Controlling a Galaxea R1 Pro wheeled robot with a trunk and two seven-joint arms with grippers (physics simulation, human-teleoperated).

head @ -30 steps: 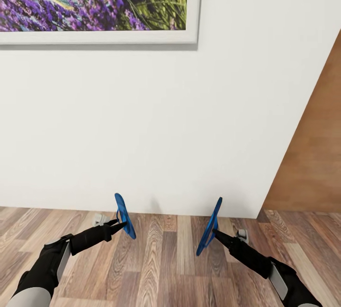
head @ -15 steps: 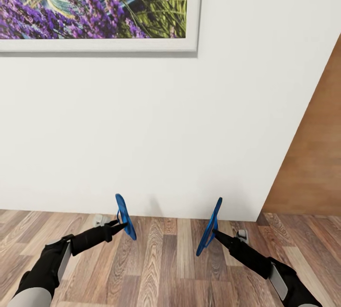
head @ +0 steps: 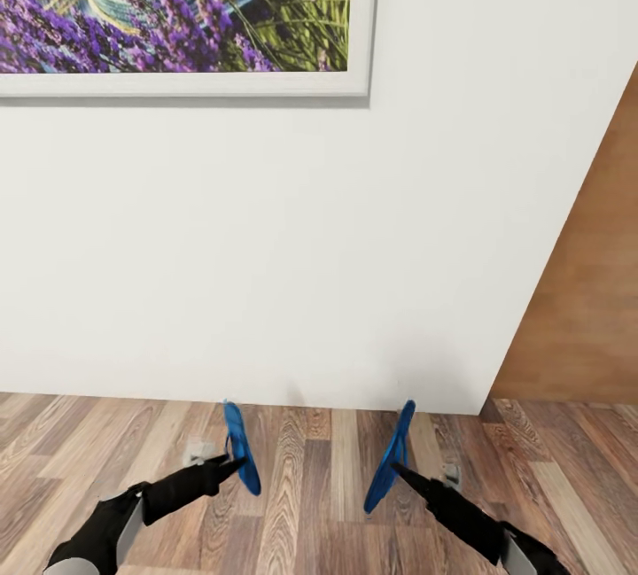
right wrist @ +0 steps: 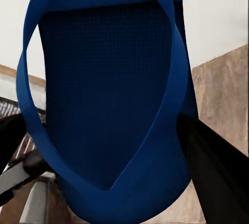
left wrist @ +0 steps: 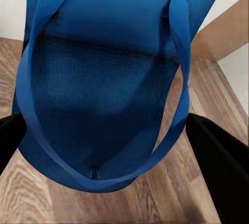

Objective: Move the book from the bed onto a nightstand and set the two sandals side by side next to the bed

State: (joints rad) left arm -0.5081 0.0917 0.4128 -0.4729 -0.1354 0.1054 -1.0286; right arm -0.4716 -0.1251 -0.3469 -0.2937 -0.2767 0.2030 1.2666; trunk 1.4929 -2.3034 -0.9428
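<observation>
The left gripper [head: 232, 465] pinches the left sandal [head: 241, 448] near its lower half and holds it in the air in front of the wall [head: 292, 238], above the plank floor [head: 310, 486]. That sandal stands on end, its long axis near upright with the top tipped a little to the left, and it shows edge-on in the head view. In the left wrist view its strap side [left wrist: 104, 89] faces the camera, with a black finger [left wrist: 220, 167] at each side.

To its right, well apart, the right gripper [head: 399, 469] clamps the right sandal [head: 391, 456], also lifted off the floor before the wall. Its long axis is near upright too, top leaning right; its straps [right wrist: 104, 94] face the right wrist camera.

A lavender picture [head: 177, 8] hangs high on the wall, left of centre. A brown door [head: 589, 291] stands at the wall's right edge.
</observation>
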